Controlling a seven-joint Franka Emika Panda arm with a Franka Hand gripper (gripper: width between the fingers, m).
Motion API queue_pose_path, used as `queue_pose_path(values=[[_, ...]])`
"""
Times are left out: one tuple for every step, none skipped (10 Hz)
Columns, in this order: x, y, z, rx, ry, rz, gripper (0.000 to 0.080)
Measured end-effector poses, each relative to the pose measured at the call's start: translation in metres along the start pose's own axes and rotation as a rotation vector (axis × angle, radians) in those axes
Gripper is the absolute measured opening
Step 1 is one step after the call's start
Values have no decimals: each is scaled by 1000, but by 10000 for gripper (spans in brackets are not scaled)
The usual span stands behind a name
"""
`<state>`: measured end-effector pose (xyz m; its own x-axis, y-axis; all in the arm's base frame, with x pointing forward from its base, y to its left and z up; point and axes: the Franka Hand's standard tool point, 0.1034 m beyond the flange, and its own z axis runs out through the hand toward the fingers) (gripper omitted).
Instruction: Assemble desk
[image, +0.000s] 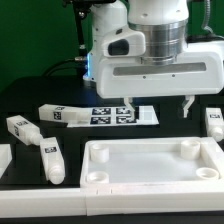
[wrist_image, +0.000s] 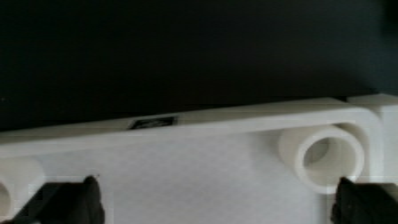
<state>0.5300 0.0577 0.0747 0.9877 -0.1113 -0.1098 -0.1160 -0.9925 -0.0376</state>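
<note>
Pincer (image: 156, 108) is wide open, with nothing between the fingers (image: 188, 106). It hangs over the far edge of the desk panel (image: 150, 172), toward the exterior view's right half of that edge. The fingertips don't touch the rim but sit above it.

The desk panel lies flat at the near side of the black tabletop (image: 30, 98), raised rim up, with round sockets at its corners. The far corner socket (image: 185, 148) on the exterior view's right sits just near of my finger on that side.

In the wrist view the pincer (wrist_image: 217, 205) straddles the desk panel (wrist_image: 178, 170). Both dark fingertips (wrist_image: 71, 203) show over its inner face, and the rim (wrist_image: 196, 125) runs across beyond them. One corner socket (wrist_image: 331, 160) is just beside one fingertip.

Loose legs, all with tags:
- Two (image: 22, 128) (image: 51, 160) are at the exterior view's left, well apart from the pincer.
- One (image: 60, 115) lies farther back, just beside the marker board (image: 128, 115).
- One (image: 213, 122) is at the exterior view's right, near my finger on that side but apart from it.
</note>
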Motion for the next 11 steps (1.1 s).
queue_pose_path(values=[[-1,-1,0,0,-1,-3,649],[-1,-1,1,0,-2,-2,649],[-4,-6,0,-4,11,39,649],[-24,-31,2,-2,30,64,649],[-50,-59,9,1,46,79,649],[-70,-83,16,-5,40,103,649],[-76,-95,19,-7,37,82,649],[-75,-92,18,-6,37,82,649],[-74,-90,18,-6,37,86,649],[-75,-91,19,-6,36,85,649],[-76,-94,22,-5,38,93,649]])
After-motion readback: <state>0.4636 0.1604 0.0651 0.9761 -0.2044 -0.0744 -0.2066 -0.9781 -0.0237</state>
